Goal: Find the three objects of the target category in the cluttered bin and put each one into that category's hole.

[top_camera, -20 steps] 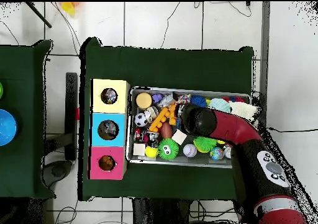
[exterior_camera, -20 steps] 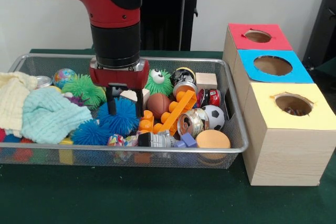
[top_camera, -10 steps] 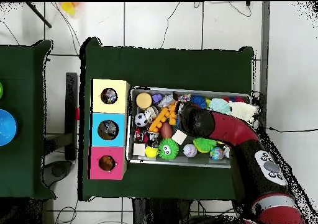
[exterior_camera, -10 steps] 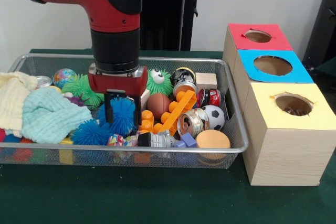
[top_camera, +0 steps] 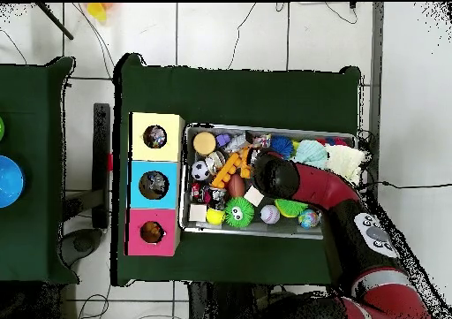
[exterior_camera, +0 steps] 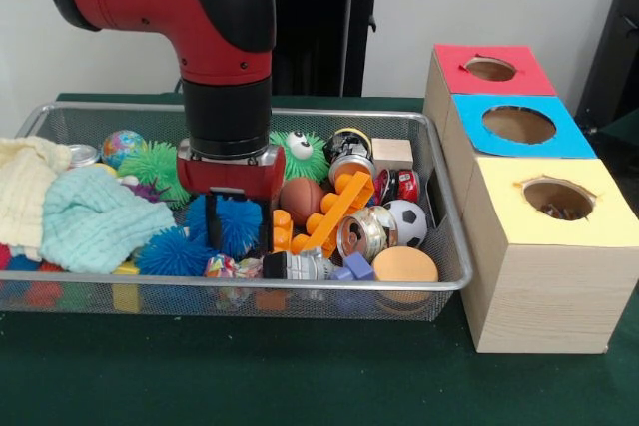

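My gripper (exterior_camera: 239,236) reaches down into the wire mesh bin (exterior_camera: 300,286). It is open, and one finger stands on each side of a blue spiky ball (exterior_camera: 238,224) in the bin's middle. A second blue spiky ball (exterior_camera: 172,251) lies just to the left. Behind the arm sit a green spiky ball with eyes (exterior_camera: 300,152) and a plain green one (exterior_camera: 158,169). In the overhead view the red arm (top_camera: 305,181) covers the gripper and this ball. The yellow box (exterior_camera: 547,246), blue box (exterior_camera: 469,152) and red box (exterior_camera: 444,72), each with a round hole, stand right of the bin.
A teal cloth (exterior_camera: 90,221) and a cream cloth (exterior_camera: 25,187) fill the bin's left end. Right of the gripper lie an orange brick (exterior_camera: 324,214), a brown football (exterior_camera: 300,197), a tin can (exterior_camera: 361,234), a soccer ball (exterior_camera: 406,221) and an orange disc (exterior_camera: 404,264).
The gripper has sunk lower, so its fingers now straddle the blue spiky ball. Finger spacing is unchanged.
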Controlling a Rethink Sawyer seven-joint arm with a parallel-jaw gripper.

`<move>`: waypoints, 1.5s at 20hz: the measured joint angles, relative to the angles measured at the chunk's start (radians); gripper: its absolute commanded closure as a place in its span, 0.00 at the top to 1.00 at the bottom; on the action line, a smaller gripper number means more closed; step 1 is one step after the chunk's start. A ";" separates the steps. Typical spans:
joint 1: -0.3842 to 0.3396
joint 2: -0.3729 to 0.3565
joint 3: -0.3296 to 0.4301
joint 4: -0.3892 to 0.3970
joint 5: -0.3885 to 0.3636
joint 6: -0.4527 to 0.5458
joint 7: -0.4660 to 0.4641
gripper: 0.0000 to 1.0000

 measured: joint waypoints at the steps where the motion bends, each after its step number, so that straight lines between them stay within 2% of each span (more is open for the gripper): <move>1: 0.001 0.005 0.000 0.000 0.000 0.000 0.000 1.00; 21: -0.002 0.024 -0.007 -0.035 0.000 -0.012 0.000 1.00; 30: -0.018 0.045 0.001 -0.077 0.000 -0.012 0.000 1.00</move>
